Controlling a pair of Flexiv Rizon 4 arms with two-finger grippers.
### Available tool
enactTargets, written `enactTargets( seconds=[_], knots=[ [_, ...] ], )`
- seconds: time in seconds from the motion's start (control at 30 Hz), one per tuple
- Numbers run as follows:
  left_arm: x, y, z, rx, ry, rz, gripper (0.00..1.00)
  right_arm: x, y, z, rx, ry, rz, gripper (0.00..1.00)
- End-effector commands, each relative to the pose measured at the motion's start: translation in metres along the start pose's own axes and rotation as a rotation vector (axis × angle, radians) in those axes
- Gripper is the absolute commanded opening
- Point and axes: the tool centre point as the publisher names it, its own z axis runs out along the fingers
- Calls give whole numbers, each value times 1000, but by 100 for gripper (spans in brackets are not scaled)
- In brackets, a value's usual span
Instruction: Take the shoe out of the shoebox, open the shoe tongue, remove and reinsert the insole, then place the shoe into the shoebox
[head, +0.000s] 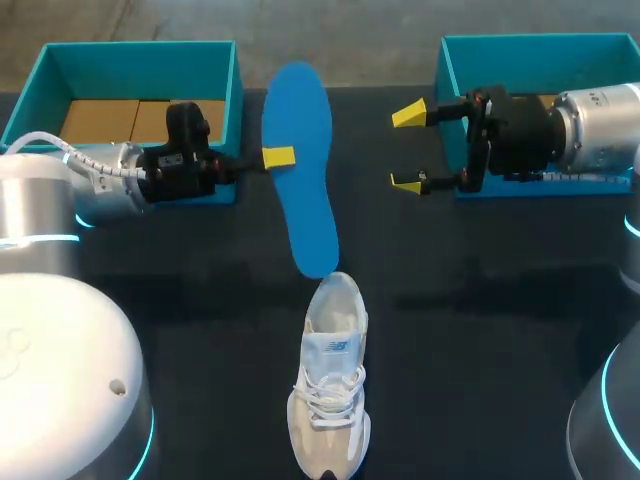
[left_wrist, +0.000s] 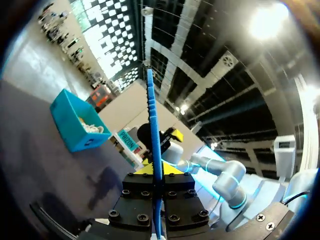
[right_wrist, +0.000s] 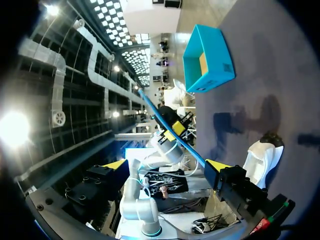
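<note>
My left gripper is shut on one long edge of the blue insole, which it holds above the table. In the left wrist view the insole runs edge-on out from between the yellow tips of that gripper. The white shoe stands on the dark table near the front, its heel opening close to the insole's lower end. My right gripper hangs open to the right of the insole, apart from it. The right wrist view shows its gripper wide open, with the insole ahead and the shoe off to one side.
A teal shoebox with brown cardboard inside stands at the back left, behind my left arm. A second teal box stands at the back right, partly covered by my right arm. Each wrist view shows the far box.
</note>
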Motion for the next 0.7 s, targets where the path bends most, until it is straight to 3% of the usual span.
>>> enactTargets(
  seconds=[0.03, 0.37, 0.7],
  knots=[
    [2, 4, 2, -31, -47, -409, 0, 0, -1, 1, -3, -2, 0, 100],
    [-4, 7, 3, -44, 7, -547, 0, 0, -1, 1, -3, -2, 0, 100],
    [-13, 8, 4, -31, -7, -597, 0, 0, -1, 1, -3, -2, 0, 100]
  ],
)
